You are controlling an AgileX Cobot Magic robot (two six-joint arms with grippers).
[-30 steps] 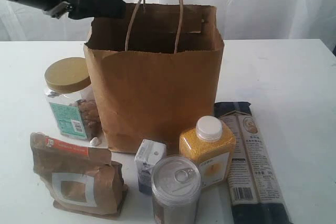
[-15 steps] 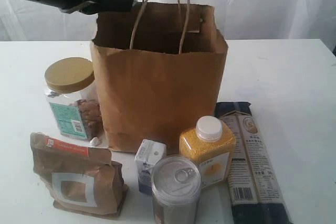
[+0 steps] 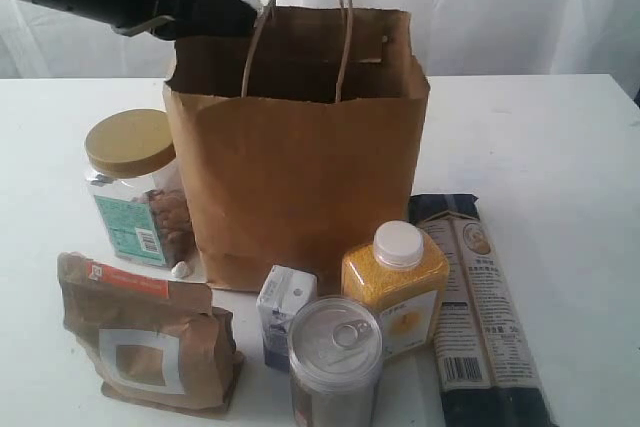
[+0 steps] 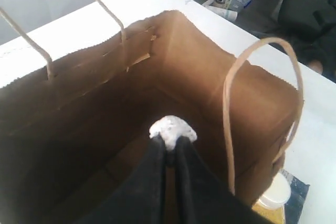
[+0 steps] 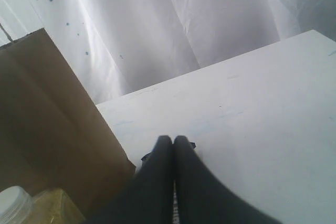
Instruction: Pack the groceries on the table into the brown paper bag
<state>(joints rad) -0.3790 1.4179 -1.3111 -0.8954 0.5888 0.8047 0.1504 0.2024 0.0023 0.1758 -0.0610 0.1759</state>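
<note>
Gaping upright, the brown paper bag (image 3: 300, 177) (ragged rim, loop handles) sits below the closed left end effector (image 4: 169, 144).

The brown paper bag (image 3: 300, 167) is plain kraft brown with paler tan loop handles (image 4: 224, 119). It stands on a white worktop (image 3: 540, 137) before a white curtain (image 3: 500, 7). The nut jar (image 3: 160, 209) is clear, with a tan lid (image 3: 130, 142) and a teal-green label (image 3: 130, 229). The pouch (image 3: 150, 347) is brown, with a red strip on top and a pale-framed window. The carton (image 3: 285, 309) is white and dark blue, and the can (image 3: 335, 362) is silvery. The bottle (image 3: 395, 292) is yellow with a white cap, and the pasta pack (image 3: 480, 317) is dark navy with pale panels. The left pincer (image 4: 170, 148) and the right pincer (image 5: 173, 141) are black.
</note>
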